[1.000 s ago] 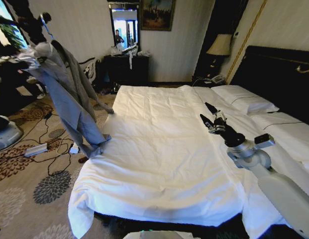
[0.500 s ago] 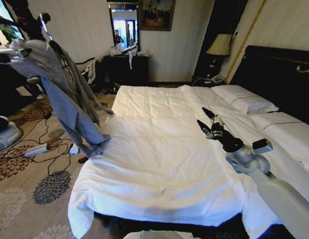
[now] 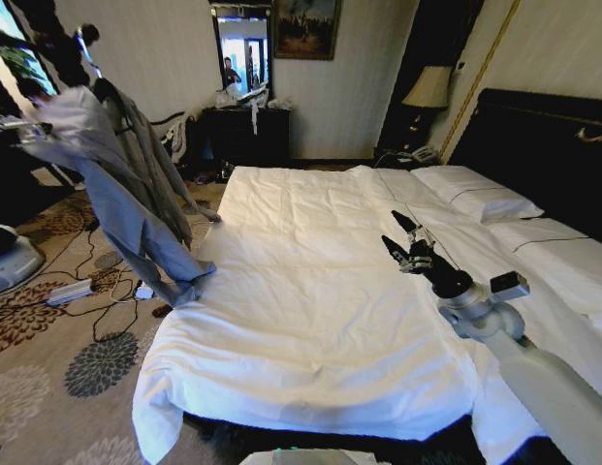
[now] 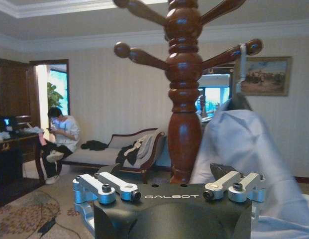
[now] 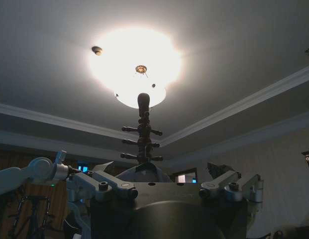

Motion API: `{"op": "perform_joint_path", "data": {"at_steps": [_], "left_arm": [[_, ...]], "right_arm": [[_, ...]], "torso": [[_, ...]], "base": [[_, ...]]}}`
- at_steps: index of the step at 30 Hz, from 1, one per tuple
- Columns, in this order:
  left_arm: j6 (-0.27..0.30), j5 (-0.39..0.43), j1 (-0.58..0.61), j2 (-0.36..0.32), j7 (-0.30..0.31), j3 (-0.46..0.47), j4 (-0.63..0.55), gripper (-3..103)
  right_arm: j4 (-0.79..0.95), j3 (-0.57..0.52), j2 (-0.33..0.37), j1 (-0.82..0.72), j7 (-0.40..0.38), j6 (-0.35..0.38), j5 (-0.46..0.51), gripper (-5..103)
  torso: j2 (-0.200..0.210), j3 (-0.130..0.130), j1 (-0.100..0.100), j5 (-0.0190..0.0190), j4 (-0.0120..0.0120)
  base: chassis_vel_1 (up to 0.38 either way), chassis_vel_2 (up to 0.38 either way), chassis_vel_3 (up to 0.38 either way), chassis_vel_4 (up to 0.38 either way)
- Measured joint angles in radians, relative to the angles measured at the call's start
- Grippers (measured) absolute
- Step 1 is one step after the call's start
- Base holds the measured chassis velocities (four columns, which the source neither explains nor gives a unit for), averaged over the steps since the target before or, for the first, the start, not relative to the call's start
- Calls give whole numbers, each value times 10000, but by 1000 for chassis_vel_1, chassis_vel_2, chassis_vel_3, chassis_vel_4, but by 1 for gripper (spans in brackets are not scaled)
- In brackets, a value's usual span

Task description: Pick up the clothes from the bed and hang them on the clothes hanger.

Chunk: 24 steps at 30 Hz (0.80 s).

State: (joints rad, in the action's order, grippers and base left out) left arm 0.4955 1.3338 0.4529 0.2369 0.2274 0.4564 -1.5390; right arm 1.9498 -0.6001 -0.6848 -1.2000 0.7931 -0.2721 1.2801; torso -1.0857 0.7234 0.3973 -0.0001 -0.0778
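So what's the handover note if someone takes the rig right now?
Left gripper: open, empty, beside the wooden coat stand.
Right gripper: open, empty, above the bed.
The clothes are off the bed, draped on the clothes hanger, whose hook sits over a peg of the stand; the lower end hangs by the bed's corner.
Done: pick-up and hanging, as far as visible.
Left: probably just check that the hook seats well, then draw the left arm clear.
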Motion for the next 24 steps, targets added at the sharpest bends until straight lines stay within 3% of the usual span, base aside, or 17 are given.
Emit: {"op": "perform_joint_path", "data": {"at_steps": [3,6,8,10,11,12,13,14,16,17,18,20,21,23,24], "left_arm": [[-147,18,65,77,8,62,-20,100],[-992,258,211,274,-455,336,-402,100],[-1196,354,247,312,-674,425,-565,100],[-1608,597,317,383,-1025,596,-1008,100],[-1899,529,431,401,-1272,709,-1397,100],[-1899,529,431,401,-1272,709,-1397,100],[-2068,274,599,399,-1406,841,-1595,100],[-2383,-464,1144,403,-1624,1356,-1919,100],[-2729,-1267,2419,621,-1678,2459,-2527,100],[-2729,-1267,2419,621,-1678,2459,-2527,100],[-2803,-1438,2926,754,-1605,2847,-2769,100],[-3192,-2250,5436,1749,-1069,4359,-4039,100],[-3396,-2612,6384,2295,-845,4768,-4549,100],[-3484,-2836,6930,2629,-731,4942,-4848,100],[-3558,-3214,7826,3243,-551,5176,-5377,100]], "right_arm": [[0,-38,-25,-49,0,-3,-18,100],[130,-209,-124,-222,-521,-30,-88,100],[227,-285,-155,-274,-814,-36,-93,100],[618,-567,-216,-504,-1994,3,-234,100],[1180,-1020,-239,-865,-3693,266,-720,100],[1180,-1020,-239,-865,-3693,266,-720,100],[1496,-1227,-260,-1046,-4661,440,-1124,100],[2049,-1524,-357,-1337,-6323,765,-1876,100],[2684,-1804,-654,-1675,-8323,1295,-2869,100],[2684,-1804,-654,-1675,-8323,1295,-2869,100],[2835,-1844,-782,-1769,-8795,1468,-3128,100],[3241,-1894,-1572,-2309,-10106,2016,-4464,100],[3287,-1893,-1897,-2583,-10375,2004,-5249,100],[3293,-1875,-2085,-2785,-10475,1899,-5756,100],[3293,-1829,-2407,-3139,-10562,1542,-6568,100]], "torso": [[1,0,0,-1,0],[1,0,0,0,1],[0,0,0,0,0],[1,1,0,5,1],[0,0,1,5,0],[0,0,1,5,0],[0,0,0,3,-7],[0,0,0,3,-10],[-2,-2,-1,7,1],[-2,-2,-1,7,1],[-2,-2,-1,6,2],[-3,-1,-1,0,1],[-1,-1,0,-2,-2],[-2,0,0,-6,-2],[-2,0,0,-1,-4]], "base": [[0,0,0,0],[0,0,0,0],[0,0,0,0],[0,0,0,0],[0,0,0,0],[0,0,0,0],[0,0,0,0],[0,0,0,0],[0,0,0,0],[0,0,0,0],[0,0,0,0],[0,0,0,0],[0,0,0,0],[0,0,0,0],[0,0,0,0]]}}
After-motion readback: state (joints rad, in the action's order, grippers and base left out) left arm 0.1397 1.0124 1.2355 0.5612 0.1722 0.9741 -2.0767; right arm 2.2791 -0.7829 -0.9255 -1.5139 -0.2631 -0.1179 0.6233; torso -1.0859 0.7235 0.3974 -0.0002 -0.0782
